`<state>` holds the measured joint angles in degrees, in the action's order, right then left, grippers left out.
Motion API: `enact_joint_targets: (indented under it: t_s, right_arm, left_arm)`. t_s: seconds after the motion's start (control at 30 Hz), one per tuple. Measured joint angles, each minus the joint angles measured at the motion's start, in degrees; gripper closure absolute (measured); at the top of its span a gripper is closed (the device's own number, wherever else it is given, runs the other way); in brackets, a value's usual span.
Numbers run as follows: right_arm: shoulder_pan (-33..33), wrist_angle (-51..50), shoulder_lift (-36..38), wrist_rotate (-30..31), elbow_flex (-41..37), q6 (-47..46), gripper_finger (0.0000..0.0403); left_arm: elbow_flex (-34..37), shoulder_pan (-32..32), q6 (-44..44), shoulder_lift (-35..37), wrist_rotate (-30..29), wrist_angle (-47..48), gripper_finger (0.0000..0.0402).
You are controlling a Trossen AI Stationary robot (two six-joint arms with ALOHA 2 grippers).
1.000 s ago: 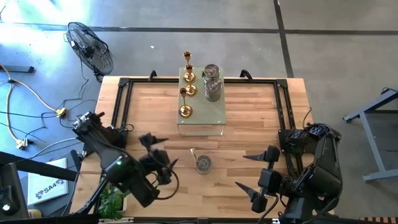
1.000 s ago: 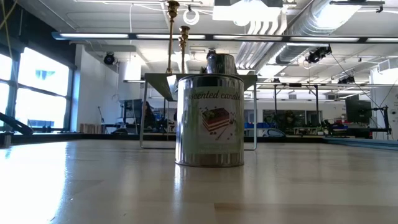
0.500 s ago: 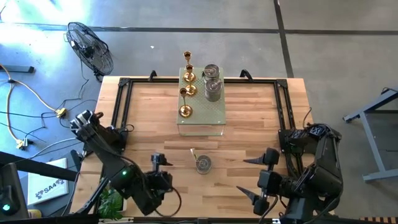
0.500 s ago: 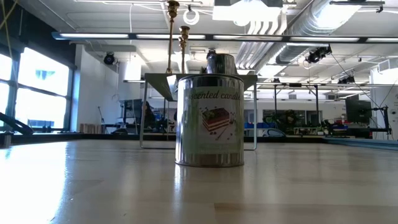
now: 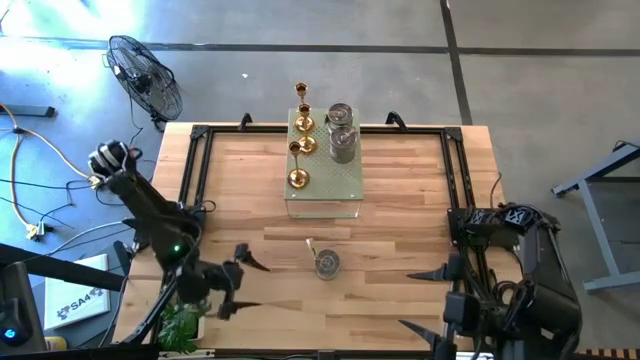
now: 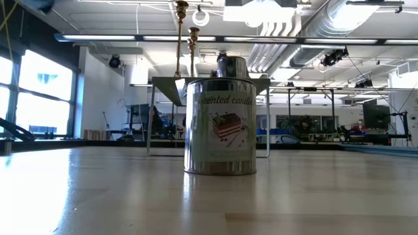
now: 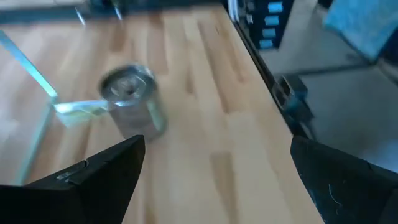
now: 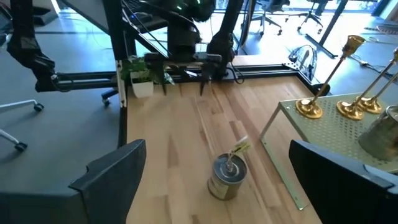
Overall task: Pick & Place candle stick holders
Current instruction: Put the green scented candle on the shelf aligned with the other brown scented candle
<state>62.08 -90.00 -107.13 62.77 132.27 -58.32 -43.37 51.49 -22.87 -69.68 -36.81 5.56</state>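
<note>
One squat silver candle holder (image 5: 326,264) stands on its base on the wooden table, near the middle; it also shows in the low view (image 6: 220,126). Three gold holders (image 5: 302,123) and two silver ones (image 5: 342,130) stand on the pale green perforated box (image 5: 335,185) at the far middle. My left gripper (image 5: 262,286) is open and empty, to the left of the lone silver holder, which shows in its wrist view (image 7: 134,99). My right gripper (image 5: 405,298) is open and empty, to the holder's right near the front edge.
A black rail frame (image 5: 195,160) runs along the table's left, far and right sides. A small green plant (image 5: 178,325) sits at the near left corner. A fan (image 5: 145,75) stands on the floor beyond the table. Bare wood lies around the lone holder.
My left gripper has drawn back from the lone silver holder toward the table's near left, and its arm has swung out to the left. My right gripper has moved a little toward the near edge. The holder has stayed in place.
</note>
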Motion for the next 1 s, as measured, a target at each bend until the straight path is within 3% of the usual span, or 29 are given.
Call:
enact_joint_targets:
  t_s: [0.2, 0.37, 0.57, 0.73, 1.0]
  right_arm:
    - [-0.2, 0.0, 0.0, -0.6, 0.0, -0.4, 0.0013]
    - [-0.8, 0.0, 0.1, -0.1, 0.0, 1.4, 0.0013]
    - [-4.5, 0.0, 2.4, -1.0, 0.0, 4.7, 0.0013]
    - [-8.3, 0.0, 3.2, -5.8, 0.0, 6.3, 0.0013]
    - [-11.8, 0.0, 3.2, -10.9, 0.0, 6.5, 0.0013]
  left_arm:
    - [15.6, -5.5, 6.3, 3.0, -1.8, -21.0, 0.0004]
    - [23.0, -11.2, 7.7, 3.0, 5.4, -31.4, 0.0004]
    - [24.8, -16.7, 12.7, 3.0, 10.9, -36.0, 0.0004]
    - [24.8, -20.8, 14.1, 1.8, 14.1, -36.9, 0.0004]
    - [24.7, -23.9, 16.7, -9.0, 21.5, -51.5, 0.0004]
